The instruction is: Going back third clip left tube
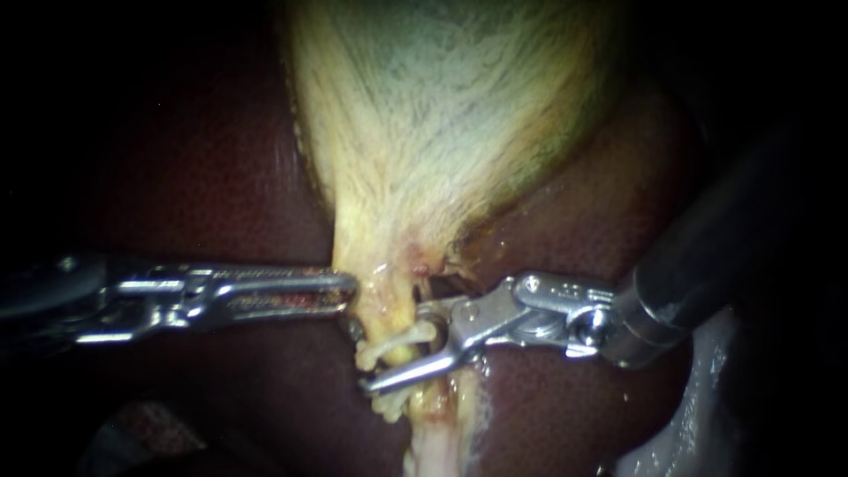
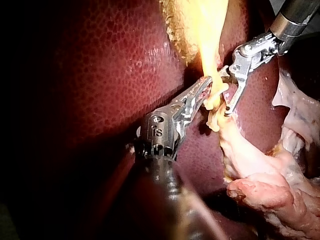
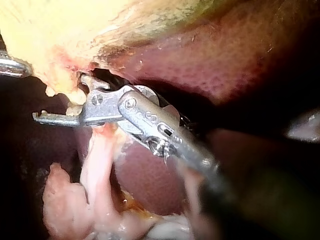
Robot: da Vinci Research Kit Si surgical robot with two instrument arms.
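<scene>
Cream plastic, a clip [image 1: 402,340] lies across the tube [image 1: 395,305], just on the near side of where the gallbladder [image 1: 442,115] narrows to its neck. At least one more pale bar crosses the tube nearer still. I cannot count them surely, nor tell which tube is the left one. The right tool [image 1: 395,347] straddles that spot with its jaws wide apart, one on the far side of the clip and one on the near side, gripping nothing that I can see. The left tool [image 1: 350,291] comes in from the left with its jaws closed on the left edge of the neck. Dark liver [image 1: 221,177] lies behind it all.

By my reading the clip is seated and the step in hand is the retreat. The next move calls for the right tool to draw straight back to the right with its jaws apart, so that neither tip snags the clip or drags the tube, while the left tool's hold on the neck does not slacken.
</scene>
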